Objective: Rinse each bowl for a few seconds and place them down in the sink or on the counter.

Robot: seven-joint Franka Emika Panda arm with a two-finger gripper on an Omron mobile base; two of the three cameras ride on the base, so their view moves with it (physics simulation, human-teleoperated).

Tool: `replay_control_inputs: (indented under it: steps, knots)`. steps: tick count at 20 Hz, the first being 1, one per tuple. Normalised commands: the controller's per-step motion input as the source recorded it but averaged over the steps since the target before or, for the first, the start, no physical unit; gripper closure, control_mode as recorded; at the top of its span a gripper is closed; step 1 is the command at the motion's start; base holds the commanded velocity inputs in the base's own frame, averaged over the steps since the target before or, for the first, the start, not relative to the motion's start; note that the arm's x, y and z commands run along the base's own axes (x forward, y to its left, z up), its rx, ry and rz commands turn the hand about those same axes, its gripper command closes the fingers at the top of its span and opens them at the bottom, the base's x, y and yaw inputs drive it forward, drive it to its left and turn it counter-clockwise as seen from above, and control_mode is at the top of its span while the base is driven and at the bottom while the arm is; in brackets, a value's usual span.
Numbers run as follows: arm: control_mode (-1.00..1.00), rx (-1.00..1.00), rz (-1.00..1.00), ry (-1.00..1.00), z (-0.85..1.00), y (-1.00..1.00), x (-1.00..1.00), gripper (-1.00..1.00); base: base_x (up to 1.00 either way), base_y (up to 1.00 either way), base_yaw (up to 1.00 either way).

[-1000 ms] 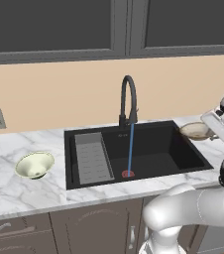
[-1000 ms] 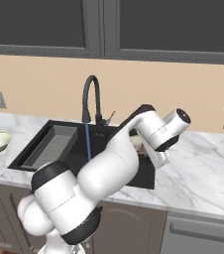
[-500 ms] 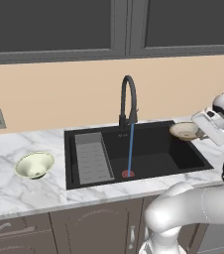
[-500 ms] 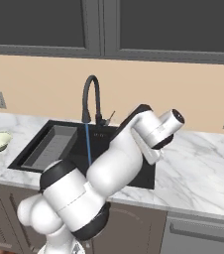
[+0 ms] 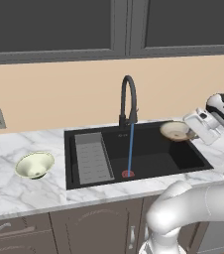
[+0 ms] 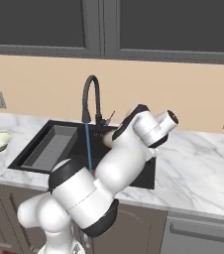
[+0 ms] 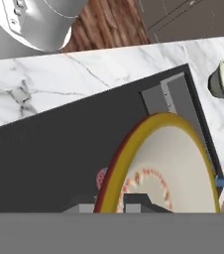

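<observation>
The beige bowl (image 5: 175,131) has come left since a second ago. I had it over the right edge of the sink (image 5: 183,158) then; now it hangs above the right part of the black basin, clear of the floor of it, and closer to the water stream (image 5: 130,149) though not yet in it. The rest of my left base view has held where it was, so the base has not driven.

The bowl sits at the tip of the hand (image 5: 189,128), which reaches in from the right with its white body angled down toward the basin. The hand is clamped on the bowl's near rim; in the hand view the two dark fingertips (image 7: 139,202) rise at the bottom with the brownish-yellow rim (image 7: 115,173) running up between them and the pale inside (image 7: 176,173) facing the camera.

From the left base view the bowl lies roughly level, mouth up and slightly toward me, its wide axis running left to right away from the hand.

The faucet (image 5: 128,101) stands behind the sink with the stream falling onto the red drain (image 5: 128,174). The grey rack (image 5: 90,157) takes the left of the basin. The cream-green bowl (image 5: 34,164) rests upright on the worktop (image 5: 15,191), well apart to the left.
</observation>
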Motion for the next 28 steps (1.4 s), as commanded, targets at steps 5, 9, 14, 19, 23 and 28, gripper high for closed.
replay_control_inputs:
  steps: [5, 9, 14, 19, 23, 28]
  knots:
    - [-1.0, 0.04, 0.17, -0.06, -0.08, 0.31, 0.18, 1.0, 0.0, 0.0, 0.0]
    - [-1.0, 0.02, 0.17, 0.0, -0.09, 0.33, 0.19, 1.0, 0.0, 0.0, 0.0]
    - [-1.0, 0.01, 0.16, 0.0, -0.09, 0.32, 0.18, 1.0, 0.0, 0.0, 0.0]
    - [-1.0, 0.01, 0.16, -0.01, -0.03, 0.25, 0.11, 1.0, 0.0, 0.0, 0.0]
    - [-1.0, 0.02, 0.16, -0.02, -0.03, 0.22, 0.05, 1.0, 0.0, 0.0, 0.0]
    - [-1.0, 0.03, 0.16, 0.0, -0.07, 0.25, 0.09, 1.0, 0.0, 0.0, 0.0]
